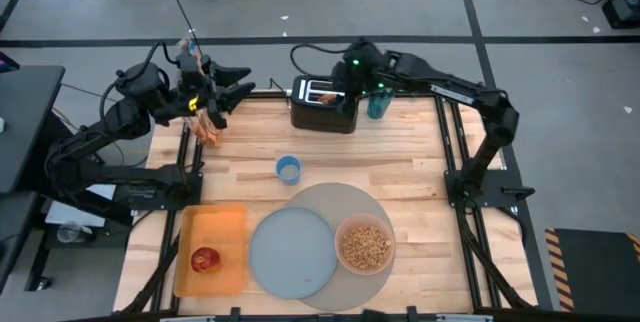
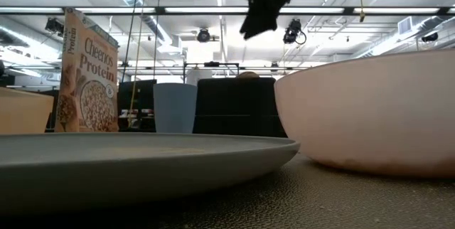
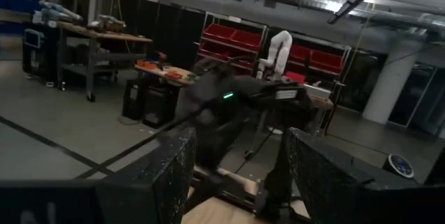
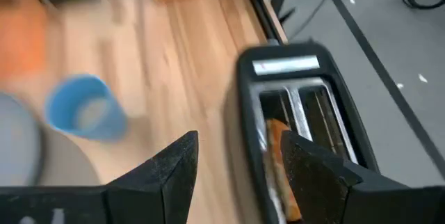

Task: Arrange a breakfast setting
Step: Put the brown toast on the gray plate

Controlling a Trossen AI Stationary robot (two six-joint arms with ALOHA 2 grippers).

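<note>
The large round grey mat (image 1: 345,212) lies at the table's near middle. On it rest the blue-grey plate (image 1: 290,252) and the pink bowl (image 1: 365,245) of brown cereal (image 1: 365,247). The red apple (image 1: 205,259) lies on the orange tray (image 1: 225,232). The toasted bread (image 4: 278,144) stands in a slot of the black toaster (image 1: 325,104) at the far edge. My right gripper (image 4: 238,140) is open and empty above the toaster; it also shows in the high view (image 1: 338,87). My left gripper (image 1: 240,82) is open and empty, raised over the far left corner. The spoon is out of view.
A cereal box (image 1: 207,122) stands at the far left under my left gripper. A small blue cup (image 1: 288,169) stands in the middle of the table. A teal object (image 1: 377,104) stands just right of the toaster. Bare wood lies on the table's right side.
</note>
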